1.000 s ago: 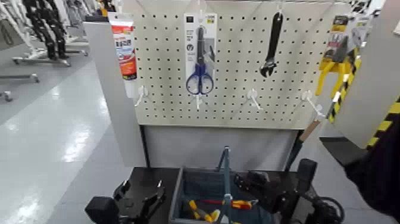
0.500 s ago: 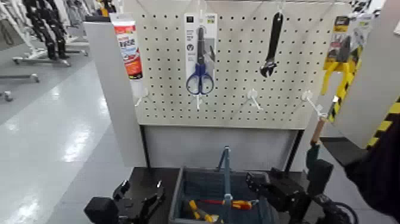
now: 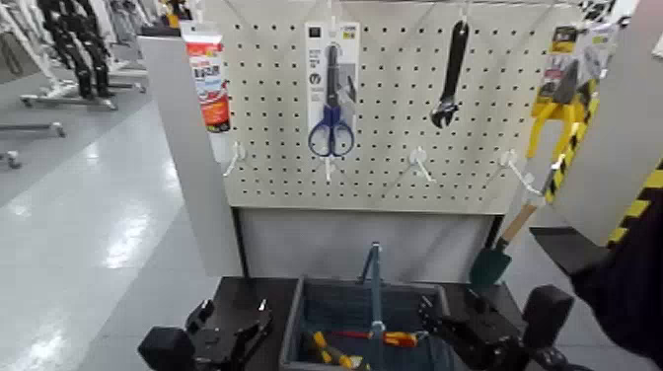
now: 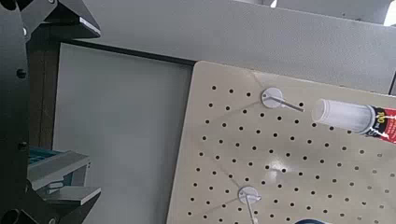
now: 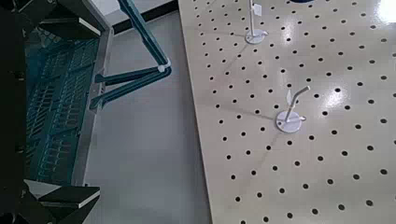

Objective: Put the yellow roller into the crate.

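"What's at the far left of the pegboard [image 3: 380, 187]?"

"A white, white-capped tube with a red printed label [image 3: 206, 84], hanging upright. Lower down is the black left gripper [image 3: 234, 318], left of the crate, with its jaws spread and nothing between them."

"And next along?"

"Scissors with blue loop handles on a white card [image 3: 331, 99], hanging on the board. Below them stands the crate [image 3: 293, 326], a dark blue-grey rectangular plastic bin, open on top, with a thin upright handle [image 3: 377, 296] at its middle."

"Is the yellow roller in there?"

"Yellow parts [image 3: 340, 355] lie in the crate, left of the handle, near its close side. I can't tell for certain which of them belongs to the roller. Right of them, reaching past the handle, is a tool with a red and yellow grip [image 3: 400, 338]."

"What about the right side?"

"A black-handled adjustable wrench [image 3: 450, 79] hangs above. Below is the black right gripper [image 3: 454, 302], by the crate's right side. Its jaws are spread wide too, holding nothing."

"Anything farther right?"

"A small trowel with a green blade and wooden handle [image 3: 490, 264], tilted, beyond that gripper. Last, higher up, hang yellow-handled pliers [image 3: 555, 113]."
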Robot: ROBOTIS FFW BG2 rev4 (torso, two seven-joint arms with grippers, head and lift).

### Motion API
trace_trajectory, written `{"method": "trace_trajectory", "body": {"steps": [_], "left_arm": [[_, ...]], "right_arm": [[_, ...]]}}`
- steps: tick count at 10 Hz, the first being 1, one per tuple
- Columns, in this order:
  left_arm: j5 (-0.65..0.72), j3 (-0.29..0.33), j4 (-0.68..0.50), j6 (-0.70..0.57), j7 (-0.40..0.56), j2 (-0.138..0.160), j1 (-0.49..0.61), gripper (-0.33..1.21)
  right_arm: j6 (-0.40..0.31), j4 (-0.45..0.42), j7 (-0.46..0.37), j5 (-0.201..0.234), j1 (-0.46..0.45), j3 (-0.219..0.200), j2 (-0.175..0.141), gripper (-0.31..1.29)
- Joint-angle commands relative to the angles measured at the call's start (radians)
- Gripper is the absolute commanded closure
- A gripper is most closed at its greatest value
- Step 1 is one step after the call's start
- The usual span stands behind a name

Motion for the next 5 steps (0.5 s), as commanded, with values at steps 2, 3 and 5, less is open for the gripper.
{"method": "trace_trajectory", "body": {"steps": [2, 3, 5], "left_arm": [[0.000, 0.000, 0.002, -0.001, 0.000, 0.000, 0.000, 0.12], [0.000, -0.001, 0.003, -0.001, 0.002, -0.001, -0.002, 0.12], [0.000, -0.001, 0.003, -0.001, 0.002, 0.000, -0.002, 0.12]], "right_arm": [[-0.171, -0.024, -0.103, 0.028, 0.101, 0.018, 0.036, 0.12], [-0.218, -0.028, -0.129, 0.057, 0.124, 0.021, 0.042, 0.13], [-0.290, -0.031, -0.191, 0.080, 0.169, 0.041, 0.045, 0.13]]}}
